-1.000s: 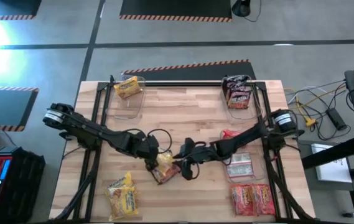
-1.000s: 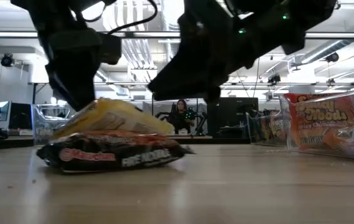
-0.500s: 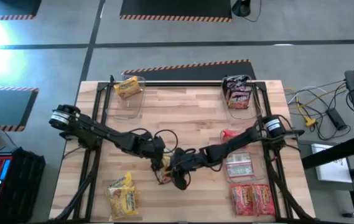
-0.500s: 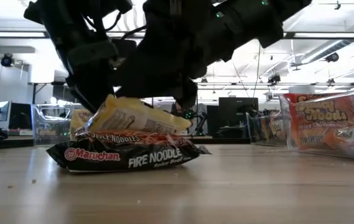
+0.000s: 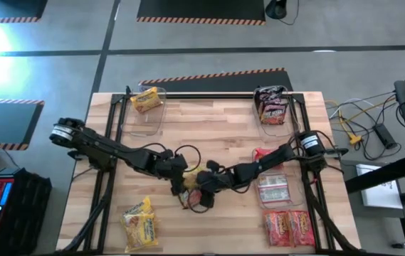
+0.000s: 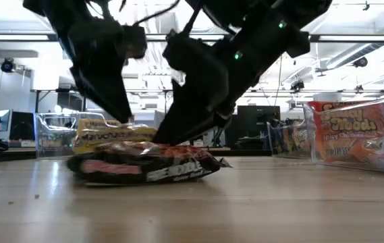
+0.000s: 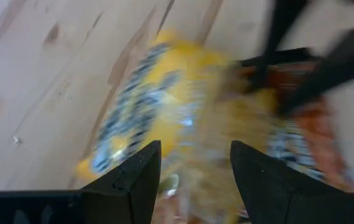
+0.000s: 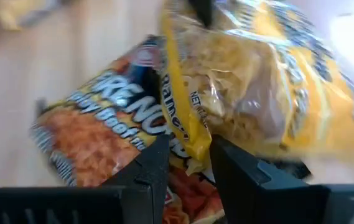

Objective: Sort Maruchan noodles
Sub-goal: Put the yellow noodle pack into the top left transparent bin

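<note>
where both arms meet, yellow packet [image 8: 257, 93] between right fingers [image 8: 149, 165], atop dark packet [image 6: 151, 165]

Overhead, table-level, two wrist close-ups, shared packets [image 5: 191, 188]

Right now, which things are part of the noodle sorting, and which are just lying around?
Part of the job:
yellow packet
dark packet
left claw
right claw
yellow packets near the front
red packets
clear bins

Just lying around:
cables
table frame
</note>
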Controlling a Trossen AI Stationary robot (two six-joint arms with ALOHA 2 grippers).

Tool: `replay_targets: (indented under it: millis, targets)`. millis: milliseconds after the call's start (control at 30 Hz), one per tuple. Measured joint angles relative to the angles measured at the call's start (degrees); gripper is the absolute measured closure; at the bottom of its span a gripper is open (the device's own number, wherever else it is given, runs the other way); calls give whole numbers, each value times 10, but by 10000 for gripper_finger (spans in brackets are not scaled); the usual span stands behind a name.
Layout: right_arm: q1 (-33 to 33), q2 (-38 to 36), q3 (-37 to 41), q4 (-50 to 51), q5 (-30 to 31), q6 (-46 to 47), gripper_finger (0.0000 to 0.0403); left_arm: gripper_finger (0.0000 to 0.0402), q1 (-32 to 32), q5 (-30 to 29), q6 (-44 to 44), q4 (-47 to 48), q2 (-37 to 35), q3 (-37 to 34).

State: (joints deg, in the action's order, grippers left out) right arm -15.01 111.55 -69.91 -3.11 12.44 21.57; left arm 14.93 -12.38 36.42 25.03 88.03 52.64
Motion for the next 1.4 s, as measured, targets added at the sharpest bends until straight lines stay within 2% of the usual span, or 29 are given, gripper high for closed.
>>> replay_targets:
  millis: [167,267,367,533,767,1033,1200,1400]
  targets:
    - [23,-1,0,27,84,-34,297,225,10,0,1,0,-37,0]
    - [40,-1,0,32,108,-56,297,225,21,0,9,8,-55,1]
    - [53,-2,0,32,102,-56,297,225,31,-6,37,40,-62,1]
    - [51,-25,0,33,53,-47,297,225,46,-47,99,96,-58,-12]
    - [39,-35,-21,-27,38,-108,297,225,56,-124,153,46,-65,-76]
    - [70,-18,-16,-49,42,-125,303,225,57,-126,209,-101,-116,-158]
    - [79,-3,-14,-48,40,-142,319,225,60,-124,267,-111,-155,-186]
    - [81,15,-17,-50,41,-157,335,225,63,-89,319,-107,-196,-216]
